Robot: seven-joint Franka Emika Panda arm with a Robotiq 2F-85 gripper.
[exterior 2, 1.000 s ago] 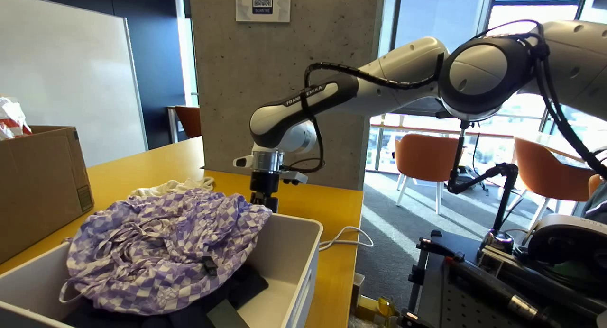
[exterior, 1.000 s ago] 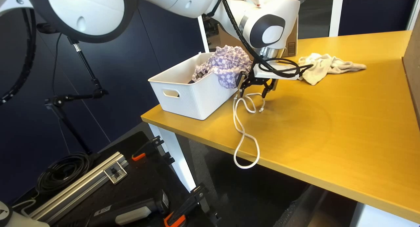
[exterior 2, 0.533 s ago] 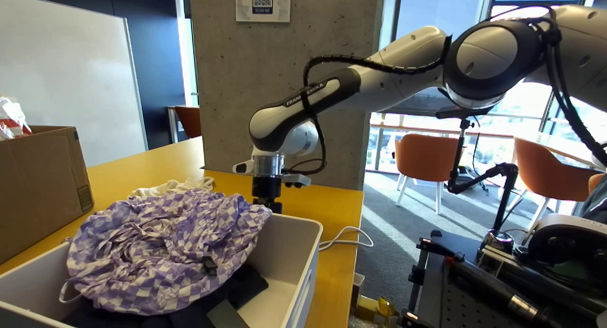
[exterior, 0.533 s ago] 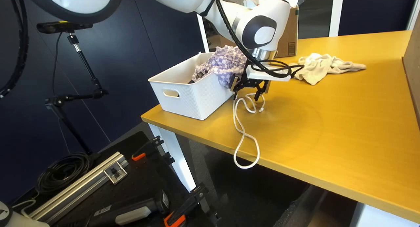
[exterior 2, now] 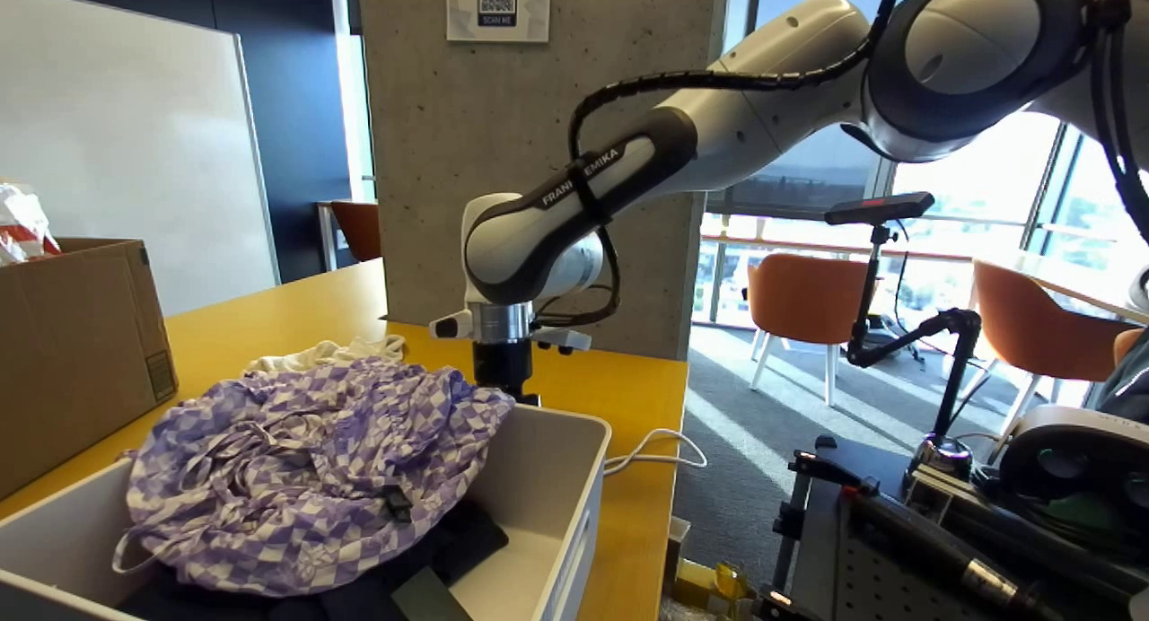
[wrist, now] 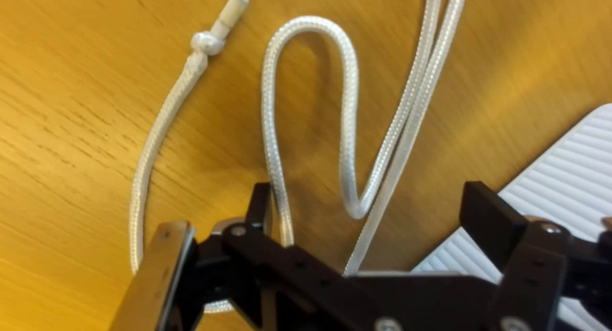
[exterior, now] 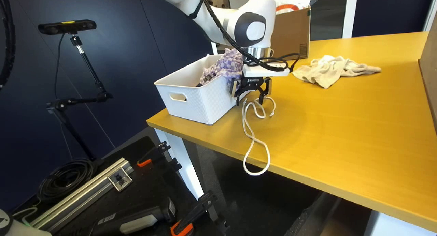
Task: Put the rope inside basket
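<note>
The white rope (exterior: 253, 137) lies in loose bends on the table, with one long loop hanging over the front edge. It also shows in an exterior view (exterior 2: 660, 459) and in the wrist view (wrist: 350, 111), with a knotted end at upper left. My gripper (exterior: 249, 102) is open, pointing down, low over the rope beside the basket. In the wrist view strands run between the open fingers (wrist: 367, 192), and one finger is close to the basket's wall. In an exterior view the fingertips are hidden behind the basket. The white basket (exterior: 218, 103) also shows there (exterior 2: 530, 486).
A purple checkered cloth (exterior: 227, 67) fills part of the basket and hangs over its rim, with dark items under it (exterior 2: 467, 540). A cream cloth (exterior: 333, 70) lies on the table (exterior: 324, 133). A cardboard box (exterior: 292, 33) stands behind.
My gripper has moved left toward the basket in an exterior view, staying open. The rope's hanging loop and the basket have not moved.
</note>
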